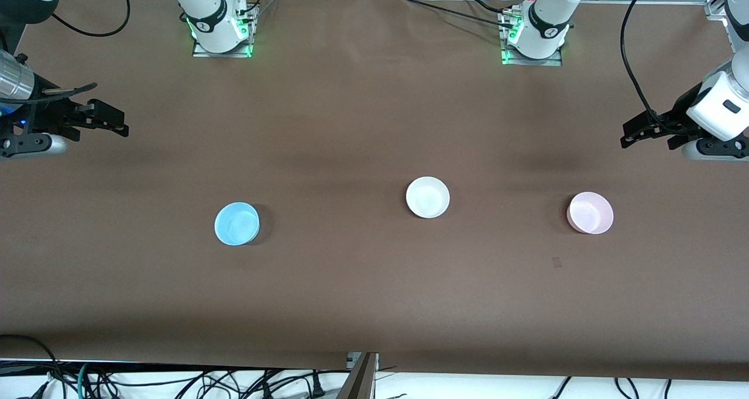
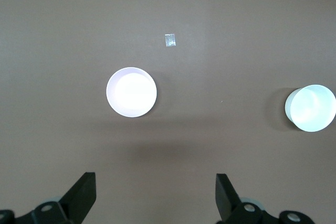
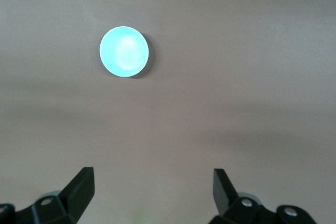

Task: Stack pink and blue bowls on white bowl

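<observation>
Three bowls stand apart in a row on the brown table. The white bowl (image 1: 428, 197) (image 2: 311, 108) is in the middle. Toward the left arm's end stands the pink bowl (image 1: 591, 212) (image 2: 131, 92), and toward the right arm's end the blue bowl (image 1: 236, 223) (image 3: 124, 52). My left gripper (image 1: 627, 137) (image 2: 156, 179) hangs open and empty high above the table near one end, well clear of the pink bowl. At the other end, my right gripper (image 1: 122, 129) (image 3: 153, 174) is also open and holds nothing, far from the blue bowl.
A small piece of tape (image 1: 556, 262) (image 2: 170, 40) lies on the table (image 1: 351, 124), nearer to the front camera than the pink bowl. Both arm bases (image 1: 219, 30) (image 1: 535, 36) stand along the table's back edge. Cables hang off the front edge.
</observation>
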Tool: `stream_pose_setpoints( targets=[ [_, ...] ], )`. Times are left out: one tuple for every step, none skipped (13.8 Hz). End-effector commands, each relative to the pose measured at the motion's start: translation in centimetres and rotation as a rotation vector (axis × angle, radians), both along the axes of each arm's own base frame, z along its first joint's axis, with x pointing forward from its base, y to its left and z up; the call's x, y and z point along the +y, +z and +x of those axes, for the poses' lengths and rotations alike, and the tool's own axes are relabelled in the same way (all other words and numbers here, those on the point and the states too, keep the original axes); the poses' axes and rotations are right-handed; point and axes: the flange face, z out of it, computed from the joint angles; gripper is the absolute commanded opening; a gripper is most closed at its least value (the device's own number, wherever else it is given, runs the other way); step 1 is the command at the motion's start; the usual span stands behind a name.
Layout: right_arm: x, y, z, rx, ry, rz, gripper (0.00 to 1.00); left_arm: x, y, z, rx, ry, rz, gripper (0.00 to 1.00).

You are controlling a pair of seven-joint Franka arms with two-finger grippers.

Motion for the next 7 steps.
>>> stream_pose_setpoints(
  targets=[
    [0.0, 0.2, 0.0, 0.0, 0.004, 0.017, 1.0, 0.0, 0.0, -0.3, 0.009, 0.0, 0.0, 1.0],
    [0.0, 0.2, 0.0, 0.001, 0.004, 0.017, 1.0, 0.0, -0.3, -0.2, 0.014, -0.001, 0.001, 1.0],
    [0.0, 0.2, 0.0, 0.0, 0.004, 0.017, 1.0, 0.0, -0.4, -0.2, 0.015, 0.0, 0.0, 1.0],
    [0.0, 0.2, 0.0, 0.0, 0.004, 0.017, 1.0, 0.0, -0.5, -0.1, 0.017, -0.001, 0.001, 1.0],
    [0.0, 0.2, 0.0, 0.0, 0.004, 0.017, 1.0, 0.1, -0.5, -0.1, 0.018, 0.002, 0.001, 1.0],
    [0.0, 0.2, 0.0, 0.0, 0.004, 0.017, 1.0, 0.9, -1.3, 0.2, 0.032, 0.015, 0.001, 1.0],
    [0.0, 0.2, 0.0, 0.0, 0.004, 0.017, 1.0, 1.4, -1.7, 0.3, 0.037, 0.021, 0.003, 1.0]
  ],
)
